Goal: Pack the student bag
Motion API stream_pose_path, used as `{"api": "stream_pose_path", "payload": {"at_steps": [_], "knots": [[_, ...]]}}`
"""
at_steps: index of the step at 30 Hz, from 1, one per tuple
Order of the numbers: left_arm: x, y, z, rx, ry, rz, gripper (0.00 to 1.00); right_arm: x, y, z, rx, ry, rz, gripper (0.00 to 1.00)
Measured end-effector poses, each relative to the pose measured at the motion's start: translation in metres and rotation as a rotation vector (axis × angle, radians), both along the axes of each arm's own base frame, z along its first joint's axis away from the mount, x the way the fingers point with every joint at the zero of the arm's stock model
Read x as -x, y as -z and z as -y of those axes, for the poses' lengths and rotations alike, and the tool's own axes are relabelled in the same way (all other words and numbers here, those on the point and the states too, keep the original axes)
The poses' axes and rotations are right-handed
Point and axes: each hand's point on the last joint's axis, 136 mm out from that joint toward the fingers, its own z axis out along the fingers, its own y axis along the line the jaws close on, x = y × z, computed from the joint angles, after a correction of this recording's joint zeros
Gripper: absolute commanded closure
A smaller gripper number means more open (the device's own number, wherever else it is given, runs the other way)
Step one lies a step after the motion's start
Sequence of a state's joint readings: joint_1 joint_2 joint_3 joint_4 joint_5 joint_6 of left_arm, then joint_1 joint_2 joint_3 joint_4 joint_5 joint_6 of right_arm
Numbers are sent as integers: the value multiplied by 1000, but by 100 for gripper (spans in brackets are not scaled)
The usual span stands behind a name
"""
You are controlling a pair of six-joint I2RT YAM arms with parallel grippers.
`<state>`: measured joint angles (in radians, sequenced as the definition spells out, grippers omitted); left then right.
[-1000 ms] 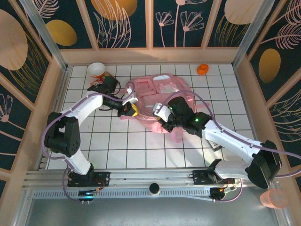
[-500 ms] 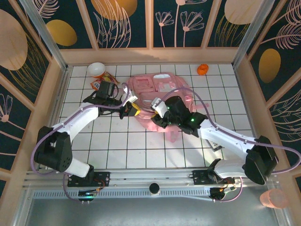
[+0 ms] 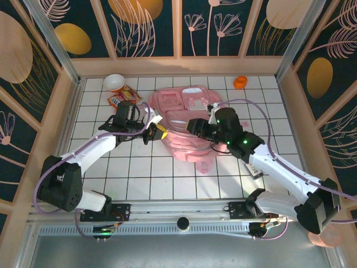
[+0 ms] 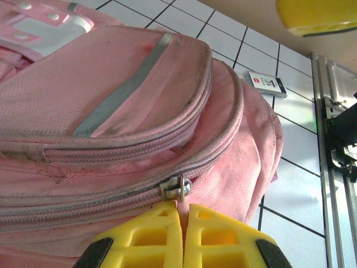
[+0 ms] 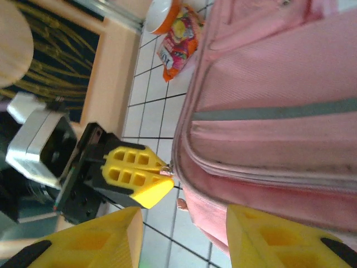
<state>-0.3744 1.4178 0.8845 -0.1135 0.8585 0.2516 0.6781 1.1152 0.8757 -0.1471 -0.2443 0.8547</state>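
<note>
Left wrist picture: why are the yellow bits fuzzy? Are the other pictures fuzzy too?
Left wrist view: the left tool is probably too close to the lens, so it blurs; the zip pull it pinches on the student bag is sharp. Right wrist view: the right tool blurs likewise. Top external view: sharp, evenly lit.

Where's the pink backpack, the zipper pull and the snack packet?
pink backpack [image 3: 177,142], top external view, on its lower pink fabric panel.
zipper pull [image 4: 178,186], left wrist view, on the metal slider.
snack packet [image 5: 179,47], right wrist view, on the middle of the wrapper.
</note>
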Motion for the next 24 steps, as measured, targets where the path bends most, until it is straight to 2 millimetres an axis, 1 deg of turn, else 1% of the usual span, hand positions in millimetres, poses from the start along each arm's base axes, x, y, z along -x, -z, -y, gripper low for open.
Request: {"api": "stream_pose_path", "payload": {"at_steps": [2,6,9,12,17,20,24], "knots": [[0,0,0,1,-1,-1,100,-2,9,5,-63,39,-98,55],[1,2,-1,0,-3,-1,100,-5,33,15,-140,119,-274,52],[1,1,-1,2,-4,5,100,-3,41,15,-170,144,-348,47],[0,0,0,5,-5,9,100,-3,43,14,-202,165,-386,46],[2,0,3,8,1,7,100,-2,54,15,-236,193,-428,47],[5,0,6,5,10,9,100,-3,58,16,-238,202,-437,47],[6,4,7,-4,8,9,100,-4,59,22,-233,215,-442,44]]}}
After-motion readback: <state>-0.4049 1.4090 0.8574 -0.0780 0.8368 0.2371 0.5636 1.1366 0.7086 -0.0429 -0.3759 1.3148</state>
